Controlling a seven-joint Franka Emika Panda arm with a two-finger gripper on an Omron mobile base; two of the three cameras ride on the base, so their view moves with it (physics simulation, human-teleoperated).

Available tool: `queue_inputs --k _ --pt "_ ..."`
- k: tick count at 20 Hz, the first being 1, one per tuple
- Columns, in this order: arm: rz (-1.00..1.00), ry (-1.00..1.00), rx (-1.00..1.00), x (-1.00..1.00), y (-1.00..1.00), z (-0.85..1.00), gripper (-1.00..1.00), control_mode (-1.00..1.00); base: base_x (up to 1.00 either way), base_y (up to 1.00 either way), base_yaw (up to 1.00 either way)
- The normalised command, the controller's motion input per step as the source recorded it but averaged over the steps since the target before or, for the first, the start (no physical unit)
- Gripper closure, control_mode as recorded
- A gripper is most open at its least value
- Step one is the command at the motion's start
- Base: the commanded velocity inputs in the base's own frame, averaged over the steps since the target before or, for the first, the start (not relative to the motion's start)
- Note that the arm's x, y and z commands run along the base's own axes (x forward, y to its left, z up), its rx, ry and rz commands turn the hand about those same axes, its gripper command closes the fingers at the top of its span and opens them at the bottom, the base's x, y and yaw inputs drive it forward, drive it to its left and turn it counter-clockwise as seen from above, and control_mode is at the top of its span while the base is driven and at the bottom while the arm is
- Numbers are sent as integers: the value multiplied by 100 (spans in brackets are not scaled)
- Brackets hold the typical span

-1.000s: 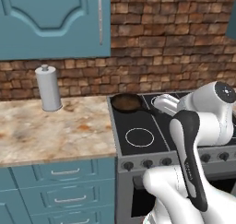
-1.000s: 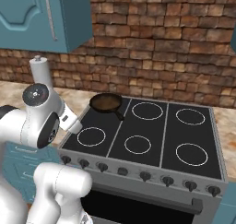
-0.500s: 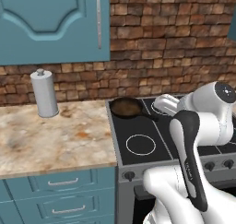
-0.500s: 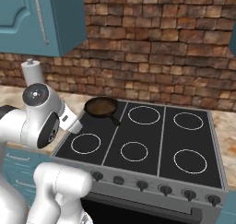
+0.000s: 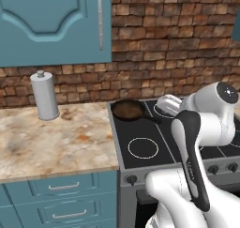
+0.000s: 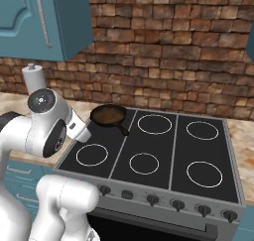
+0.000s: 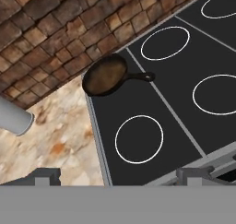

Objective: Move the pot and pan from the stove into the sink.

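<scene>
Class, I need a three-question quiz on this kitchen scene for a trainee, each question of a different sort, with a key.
1. True or false: the shallow brown-bottomed frying pan sits on the back-left corner of the black glass cooktop.
2. Which way does the pan's long thin black handle point: A) toward the brick wall, B) toward the stove's middle, C) over the marble counter?
3. Fill in: the grey cylinder stands on the ____.

Key: 1 true; 2 B; 3 marble counter.

Base cams flank arm; all share stove [image 6: 149, 150], pan [image 7: 105, 74]; hand cam prob. nearest
</scene>
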Motion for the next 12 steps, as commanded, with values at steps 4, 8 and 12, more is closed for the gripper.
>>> queue_inputs --k 4,8,12 --pt "-20 0 0 35 -7 0 -100 -100 0 0 0" --pt "-23 0 0 22 0 0 -100 -100 0 0 0" --pt "1 0 0 2 -4 -2 -100 -100 0 0 0"
